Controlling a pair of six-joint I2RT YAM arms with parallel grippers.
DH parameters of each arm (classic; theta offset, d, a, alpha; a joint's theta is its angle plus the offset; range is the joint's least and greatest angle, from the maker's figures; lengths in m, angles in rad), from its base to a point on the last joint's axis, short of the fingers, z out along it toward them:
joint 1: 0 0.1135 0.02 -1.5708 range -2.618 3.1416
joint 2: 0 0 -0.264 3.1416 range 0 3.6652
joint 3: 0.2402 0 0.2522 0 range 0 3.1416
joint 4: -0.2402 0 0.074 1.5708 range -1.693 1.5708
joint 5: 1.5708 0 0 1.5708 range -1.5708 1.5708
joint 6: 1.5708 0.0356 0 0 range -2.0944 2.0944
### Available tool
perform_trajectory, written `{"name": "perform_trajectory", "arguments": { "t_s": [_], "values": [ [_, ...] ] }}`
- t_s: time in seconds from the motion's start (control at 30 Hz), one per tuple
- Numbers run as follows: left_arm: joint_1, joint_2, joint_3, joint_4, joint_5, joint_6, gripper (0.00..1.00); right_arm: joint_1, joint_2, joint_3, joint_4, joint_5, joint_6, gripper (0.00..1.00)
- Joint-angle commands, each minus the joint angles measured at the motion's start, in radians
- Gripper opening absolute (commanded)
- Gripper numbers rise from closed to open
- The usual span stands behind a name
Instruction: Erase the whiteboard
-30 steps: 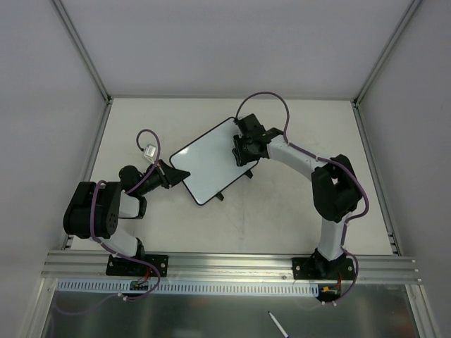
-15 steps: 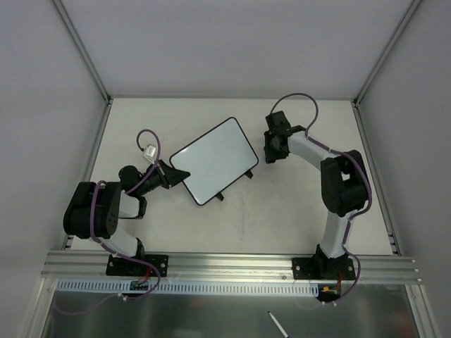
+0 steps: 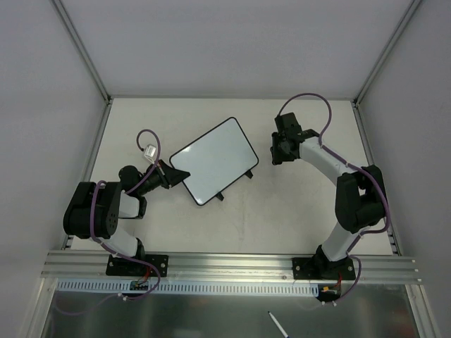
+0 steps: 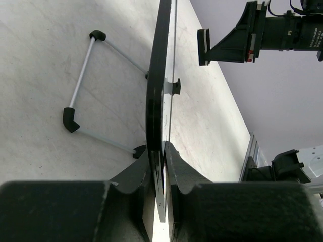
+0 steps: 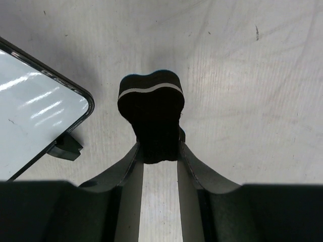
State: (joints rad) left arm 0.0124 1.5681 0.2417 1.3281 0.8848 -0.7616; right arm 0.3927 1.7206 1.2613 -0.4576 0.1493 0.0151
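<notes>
Looking down on a pale tabletop (image 3: pixel 296 211) with a whiteboard (image 3: pixel 215 160) near the middle, a bit to the left, turned slantwise. Looks white all over from above, with a thin black frame and round corners. Pinched about midway along its short left side by the left claw (image 3: pixel 184 174), squeezed tight on the black edge.

From the left wrist, seeing the whiteboard (image 4: pixel 157 75) edge on, with the left claw (image 4: pixel 160 160) clamped on both sides of it and its fingers (image 4: pixel 136 174) pressed against the frame. Beside the board, a thin wire stand (image 4: pixel 83 75) with black ends, resting on the tabletop (image 4: pixel 40 40).

Off to the right of the board and not touching it: the right claw (image 3: pixel 276 156). Holding a small black eraser (image 5: pixel 151 113) with a white stripe, closed narrow around the block. Hanging over bare tabletop, just beside the right corner of the whiteboard (image 5: pixel 35 108). Hard to tell about any touch between eraser and tabletop. Under that corner, one small black foot (image 5: pixel 65 145).
</notes>
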Motion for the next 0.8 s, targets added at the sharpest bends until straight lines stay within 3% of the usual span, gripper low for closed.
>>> {"name": "perform_trajectory", "arguments": {
  "t_s": [0.0, 0.57, 0.67, 0.77],
  "values": [
    [0.0, -0.019, -0.012, 0.217, 0.009, 0.051, 0.11, -0.002, -0.02, -0.026, -0.049, -0.019, -0.006, 0.01],
    [0.003, -0.02, -0.013, 0.215, 0.003, 0.054, 0.15, 0.011, 0.083, -0.068, -0.015, -0.025, -0.058, 0.14],
    [0.003, -0.022, -0.013, 0.214, 0.003, 0.054, 0.17, 0.012, 0.097, -0.063, -0.018, -0.022, -0.06, 0.18],
    [0.003, -0.029, -0.021, 0.214, -0.004, 0.061, 0.18, 0.011, 0.094, -0.065, -0.016, -0.019, -0.055, 0.32]
  ]
}}
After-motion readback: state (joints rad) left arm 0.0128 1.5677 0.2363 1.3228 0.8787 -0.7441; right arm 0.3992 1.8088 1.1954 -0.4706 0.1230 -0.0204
